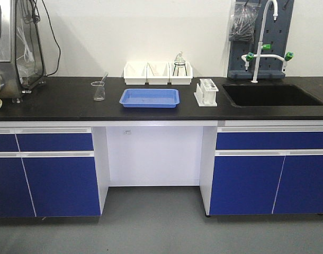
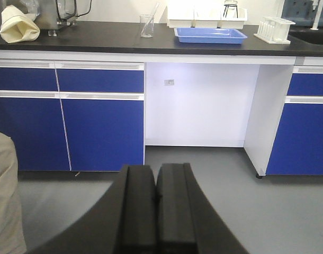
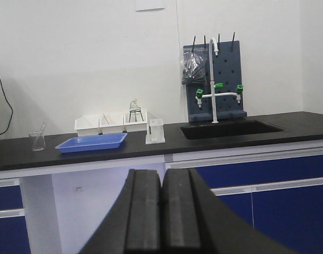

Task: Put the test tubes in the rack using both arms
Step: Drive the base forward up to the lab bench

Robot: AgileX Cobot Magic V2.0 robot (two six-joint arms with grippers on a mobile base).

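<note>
Rack (image 1: 206,92) of white plastic is seen standing upright on the black counter (image 1: 55,100), between the blue tray (image 1: 149,98) and the sink (image 1: 270,95), close to the sink's left edge. Whether test tubes stand in its holes cannot be told; the detail is too small. Three white bins (image 1: 158,73) are lined up behind the tray against the wall, and a clear beaker (image 1: 98,91) is placed to the tray's left.

In the left wrist view, the left gripper (image 2: 156,172) is shown with its jaws pressed together and nothing held between them. It is held low, in front of the blue cabinets, and the rack (image 2: 274,29) is found well apart from it, high and far to the right on the counter.

In the right wrist view, the right gripper (image 3: 161,174) is likewise shown with jaws pressed flat together, empty. The rack (image 3: 155,132) is seen almost straight above its tips in the picture, slightly to the left and well apart from them, beside the tray (image 3: 91,142).
</note>
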